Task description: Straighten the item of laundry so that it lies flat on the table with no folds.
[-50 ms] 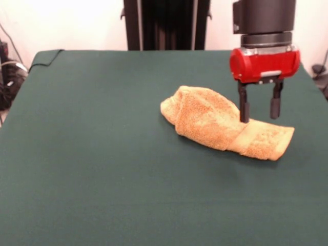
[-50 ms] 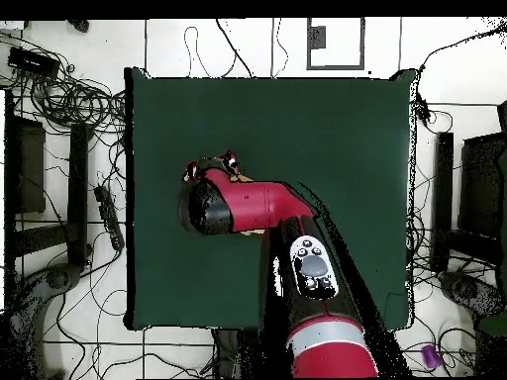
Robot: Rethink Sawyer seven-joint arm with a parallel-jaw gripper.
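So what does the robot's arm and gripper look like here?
The gripper has two thin black fingers below a glossy red block with a small silver plate. Above it sits a dark grey cylindrical wrist with a silver ring. From overhead, the arm is red with black joints and a grey button panel.

You have bare counter (image 1: 92, 169) on every side of the rumpled towel (image 1: 220, 125). Only that towel blocks a low pass. The fingers (image 1: 244, 110) hang spread at its back edge.

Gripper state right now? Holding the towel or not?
Gripper: open, holding nothing; fingers hang at the rolled-up towel, one in front of its top edge.
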